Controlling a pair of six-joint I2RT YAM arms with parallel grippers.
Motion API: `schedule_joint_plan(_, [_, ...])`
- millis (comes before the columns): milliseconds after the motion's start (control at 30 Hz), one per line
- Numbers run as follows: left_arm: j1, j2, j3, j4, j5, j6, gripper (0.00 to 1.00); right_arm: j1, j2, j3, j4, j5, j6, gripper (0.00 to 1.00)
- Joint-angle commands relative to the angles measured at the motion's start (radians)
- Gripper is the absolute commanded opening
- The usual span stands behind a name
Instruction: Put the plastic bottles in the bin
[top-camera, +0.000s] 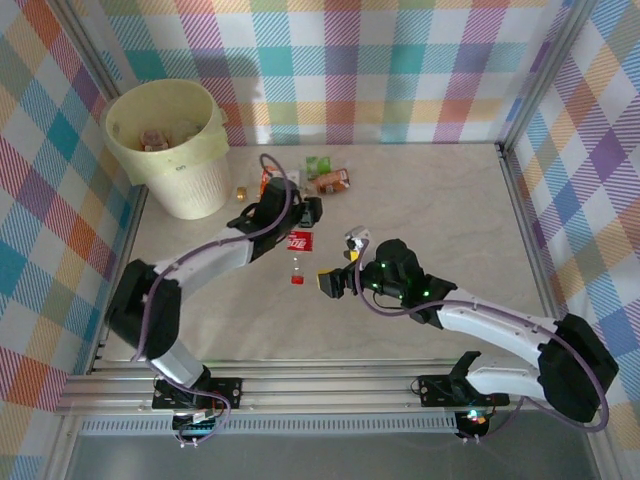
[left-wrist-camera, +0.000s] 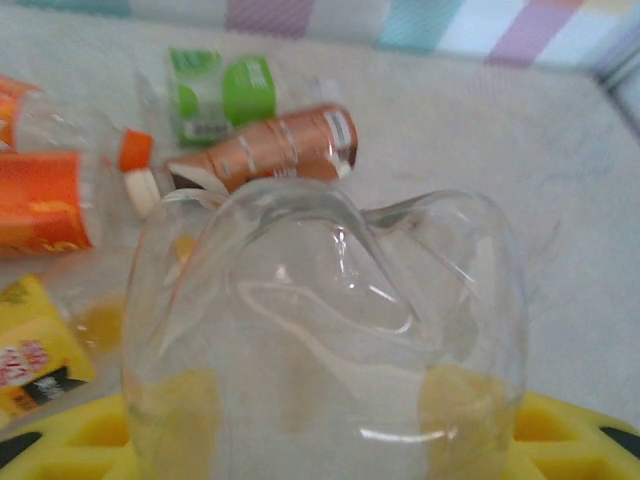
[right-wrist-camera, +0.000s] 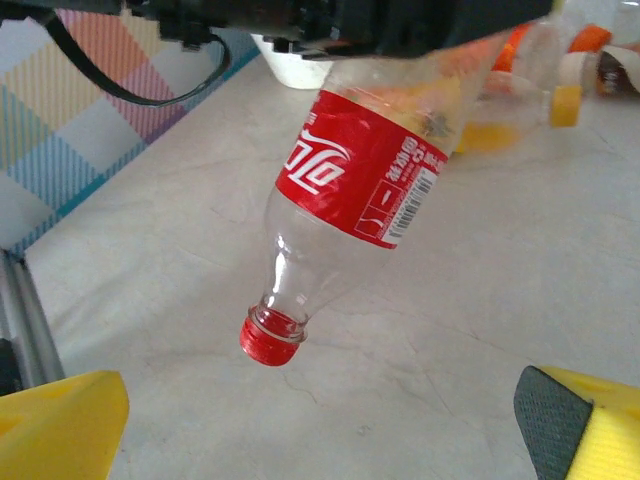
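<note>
Left fingers (left-wrist-camera: 570, 435) pinch the red-labelled cola bottle (top-camera: 299, 245) by its base, cap hanging clear of the desk (top-camera: 440, 200), judged ready for carriage to the bin (top-camera: 190, 185); right fingers (right-wrist-camera: 60, 420) spread, empty, just beside it; other bottles (top-camera: 330, 180) lie near the bin.

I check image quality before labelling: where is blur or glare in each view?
Left wrist: the held bottle sits close to the lens, soft, with white glints; the bottles behind are slightly blurred. Right wrist: the held bottle's red label is sharp, the far orange bottles out of focus. Top external: even light, soft shadows.
</note>
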Motion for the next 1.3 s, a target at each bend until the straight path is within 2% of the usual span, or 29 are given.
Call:
schedule_joint_plan(0, [0.025, -0.136, -0.079, 0.165, -0.033, -0.034, 0.53, 0.008, 0.032, 0.060, 0.087, -0.066, -0.012, 1.00])
schedule_joint_plan(333, [0.121, -0.456, -0.213, 0.177, -0.133, -0.014, 0.52, 0.009, 0.154, 0.158, 0.189, -0.085, -0.014, 1.00])
schedule_joint_plan(500, [0.163, -0.557, -0.215, 0.178, -0.205, 0.045, 0.52, 0.014, 0.193, 0.161, 0.288, -0.082, -0.016, 1.00])
schedule_joint_plan(633, [0.215, -0.597, -0.174, 0.195, -0.226, 0.118, 0.52, 0.015, 0.206, 0.171, 0.297, -0.076, -0.024, 1.00])
schedule_joint_plan(833, [0.319, -0.549, -0.051, 0.216, -0.151, 0.136, 0.52, 0.016, 0.196, 0.155, 0.329, -0.059, -0.051, 1.00])
schedule_joint_plan(933, [0.347, -0.511, -0.017, 0.290, -0.165, 0.143, 0.52, 0.018, 0.184, 0.139, 0.362, -0.052, -0.071, 1.00])
schedule_joint_plan(1100, [0.403, -0.399, 0.155, 0.306, -0.144, 0.167, 0.52, 0.018, 0.165, 0.135, 0.361, -0.052, -0.093, 1.00])
schedule_joint_plan(1267, [0.447, -0.255, 0.327, 0.342, -0.131, 0.228, 0.52, 0.019, 0.137, 0.091, 0.410, 0.005, -0.089, 1.00])
